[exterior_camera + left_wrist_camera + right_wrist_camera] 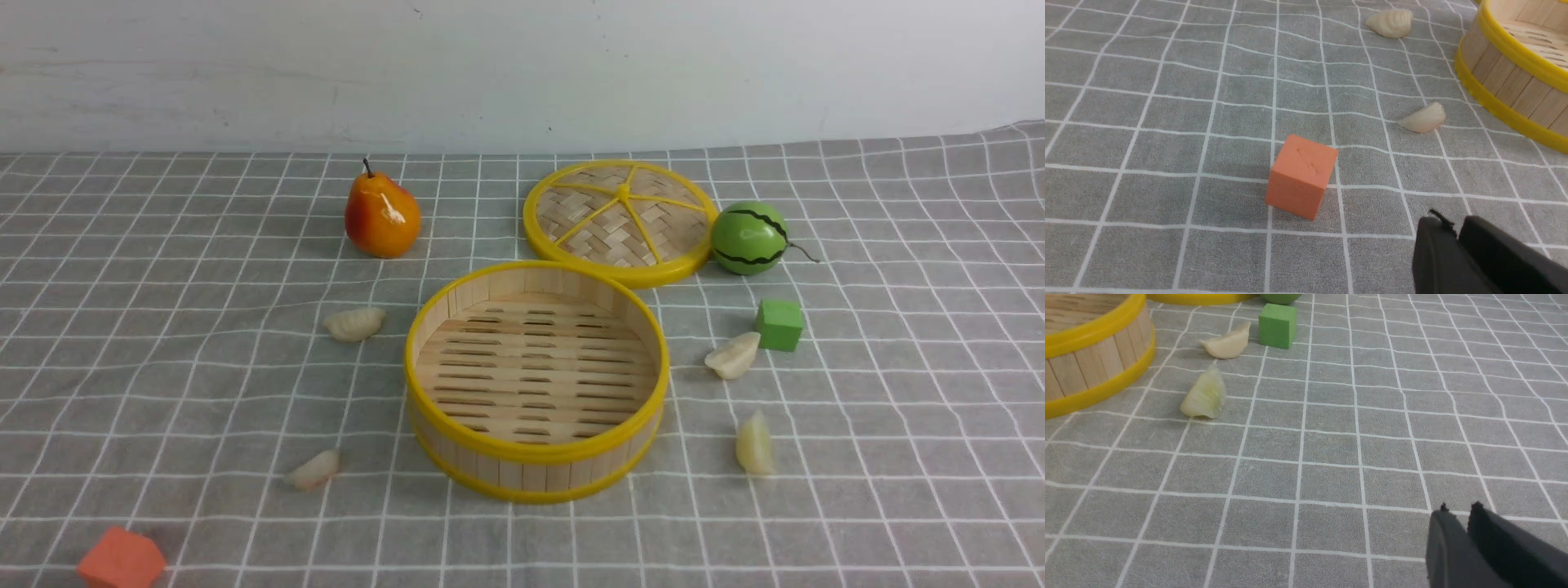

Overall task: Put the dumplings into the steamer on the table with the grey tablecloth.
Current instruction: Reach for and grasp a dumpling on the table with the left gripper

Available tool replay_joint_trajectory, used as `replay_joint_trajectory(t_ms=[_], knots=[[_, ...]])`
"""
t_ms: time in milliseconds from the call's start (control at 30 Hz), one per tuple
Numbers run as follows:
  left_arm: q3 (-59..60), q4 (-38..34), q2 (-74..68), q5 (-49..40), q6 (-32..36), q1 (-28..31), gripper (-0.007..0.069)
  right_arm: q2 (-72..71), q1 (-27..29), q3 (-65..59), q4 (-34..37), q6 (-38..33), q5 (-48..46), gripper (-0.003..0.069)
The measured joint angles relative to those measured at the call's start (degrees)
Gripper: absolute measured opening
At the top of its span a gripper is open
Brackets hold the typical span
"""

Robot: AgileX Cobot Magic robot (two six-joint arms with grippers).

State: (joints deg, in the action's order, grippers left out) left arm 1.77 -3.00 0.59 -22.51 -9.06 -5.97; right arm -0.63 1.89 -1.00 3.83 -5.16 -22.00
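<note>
Bamboo-walled, the steamer [539,475] is found empty, all four dumplings [353,323] being scattered around it on the grey-clothed surface [163,367], while the left tool [1457,229] and right tool [1458,509] are held pinched narrow and empty, so no placement is judged done.

Setting: staged lab-type test bench. Indicators: grey tablecloth [163,269] spread against a bare white wall [522,65]; props laid out on it: plastic pear [382,214], toy watermelon [749,238], green cube [780,324], orange cube [121,559].

Steamer [536,469] top open, lid [620,214] off behind; green cube [780,325] just beside one dumpling [733,356].
</note>
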Motion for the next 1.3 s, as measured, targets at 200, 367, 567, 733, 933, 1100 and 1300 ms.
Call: replay_joint_trajectory(t_ms=[200, 367, 567, 733, 933, 1100, 1300], knots=[[0.0, 0.0, 0.0, 0.0, 0.0, 0.0, 0.0083, 0.0, 0.0, 0.0, 0.0, 0.0, 0.0, 0.0093], [0.0, 1.7, 0.0, 0.0, 0.9, 0.0, 0.0088, 0.0, 0.0, 0.0, 0.0, 0.1, 0.0, 0.0097], [0.0, 3.5, 0.0, 0.0, 1.2, 0.0, 0.0091, 0.0, 0.0, 0.0, 0.0, 0.1, 0.0, 0.0108], [0.0, 3.6, 0.0, 0.1, 1.2, 0.0, 0.0094, 0.0, 0.0, 0.0, 0.0, 0.1, 0.0, 0.0115], [0.0, 3.7, 0.0, 0.8, 1.2, 0.0, 0.0101, 0.0, 0.0, 0.0, -0.5, 0.1, 0.0, 0.0115], [0.0, 3.7, 0.0, 2.6, 1.2, 0.0, 0.0109, 0.0, 0.0, 0.0, -0.9, 0.1, 0.0, 0.0122], [0.0, 3.0, 0.0, 3.8, 1.2, 0.0, 0.0111, 0.0, 0.0, 0.0, -2.3, 0.1, 0.6, 0.0128]])
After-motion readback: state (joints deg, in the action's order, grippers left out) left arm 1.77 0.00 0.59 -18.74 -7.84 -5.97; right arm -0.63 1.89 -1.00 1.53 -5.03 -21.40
